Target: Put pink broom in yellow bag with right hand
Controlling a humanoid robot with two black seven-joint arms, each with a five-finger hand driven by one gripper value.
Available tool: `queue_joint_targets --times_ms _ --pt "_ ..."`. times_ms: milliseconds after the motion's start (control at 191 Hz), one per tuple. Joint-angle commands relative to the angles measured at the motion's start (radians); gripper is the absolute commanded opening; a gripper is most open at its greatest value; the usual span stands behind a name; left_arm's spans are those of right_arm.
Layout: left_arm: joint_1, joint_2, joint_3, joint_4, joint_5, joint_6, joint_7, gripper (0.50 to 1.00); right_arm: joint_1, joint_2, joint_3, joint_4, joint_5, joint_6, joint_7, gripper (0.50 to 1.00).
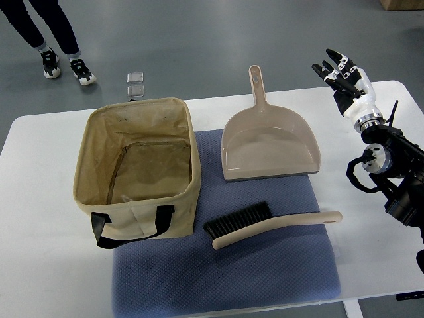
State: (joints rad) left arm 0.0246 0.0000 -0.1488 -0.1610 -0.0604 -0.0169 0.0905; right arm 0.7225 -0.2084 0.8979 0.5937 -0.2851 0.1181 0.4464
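My right hand hangs open far right, holding nothing, ready to reach the near pink black-bristled broom beside the open yellow cloth bag.

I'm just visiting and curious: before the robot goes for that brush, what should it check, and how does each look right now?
1. Right robot hand free: ok, fingers spread, holding nothing.
2. Broom reachable: ok, lying flat on the blue mat, handle toward the right.
3. Bag open: ok, mouth wide, appears empty.
4. Path clear: cannot tell for sure; dustpan lies between hand and broom.
5. Person's feet away from table: ok.
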Motion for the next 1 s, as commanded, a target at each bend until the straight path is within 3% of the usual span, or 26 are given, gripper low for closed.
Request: queue_joint_targets --times_ms 0,993 --pt "0.000 0.000 0.000 0.000 0.001 0.000 -0.002 1.000 0.000 0.000 0.000 0.000 0.000 0.000 0.000 0.930" --pt "-0.014 0.000 0.003 -0.002 -0.001 0.000 0.000 1.000 0.026 -0.012 -0.005 -0.002 -0.003 -0.002 -0.005 0.930"
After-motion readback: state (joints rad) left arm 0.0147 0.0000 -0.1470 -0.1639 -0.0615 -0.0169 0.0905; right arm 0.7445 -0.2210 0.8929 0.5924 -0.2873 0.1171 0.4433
